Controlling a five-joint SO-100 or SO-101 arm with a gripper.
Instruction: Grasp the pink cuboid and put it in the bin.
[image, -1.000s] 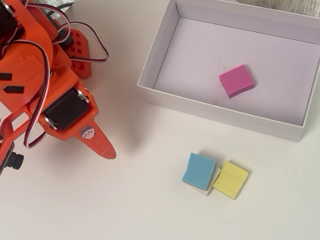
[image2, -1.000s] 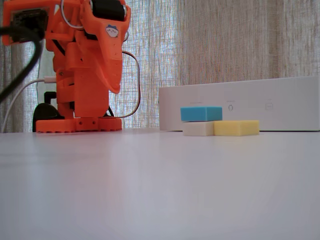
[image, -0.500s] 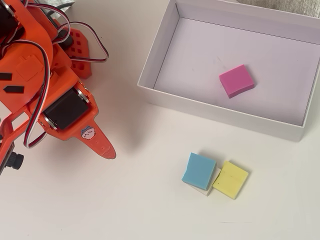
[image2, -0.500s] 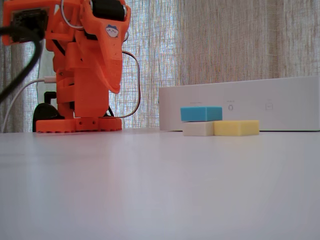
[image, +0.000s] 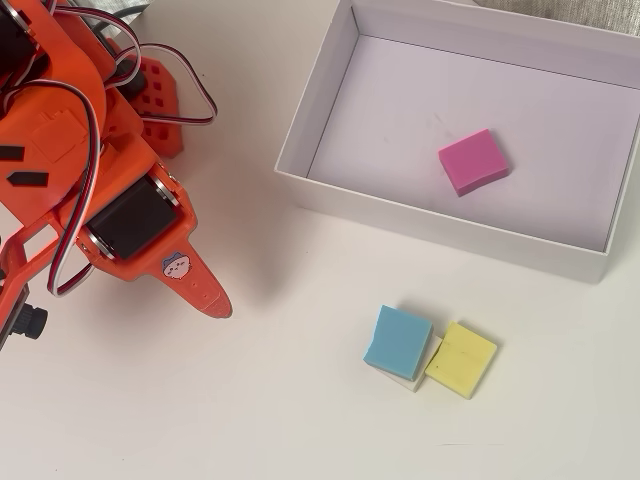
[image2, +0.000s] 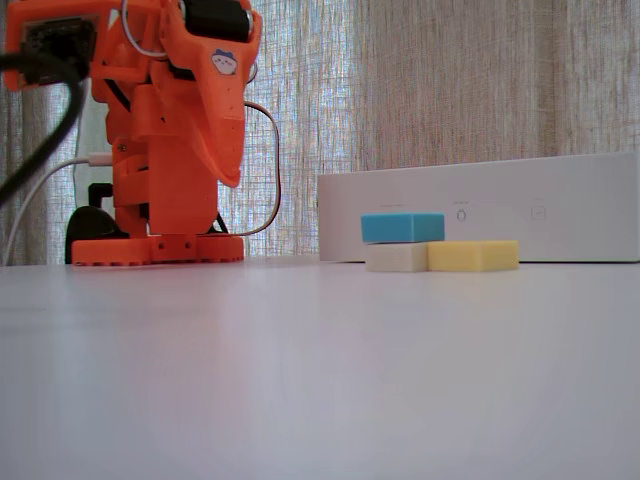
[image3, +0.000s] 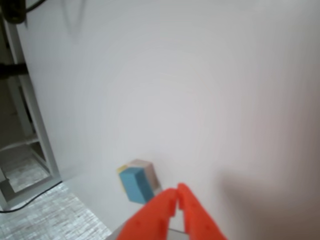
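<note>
The pink cuboid (image: 473, 161) lies flat on the floor of the bin (image: 330, 85), right of the middle, in the overhead view. From the side the bin (image2: 560, 205) shows only its white wall, and the cuboid is hidden behind it. My orange gripper (image: 210, 295) is folded back near the arm's base at the left, well away from the bin, over bare table. Its fingers (image3: 176, 198) meet at the tips in the wrist view, with nothing between them. In the fixed view the gripper (image2: 230, 175) points down beside the arm's base.
A light blue block (image: 398, 341) rests on a white block (image: 412, 378), with a yellow block (image: 461, 359) touching them, just in front of the bin. The same pile shows in the fixed view (image2: 403, 227) and the wrist view (image3: 136, 182). The arm's base (image2: 158, 248) and cables stand at left.
</note>
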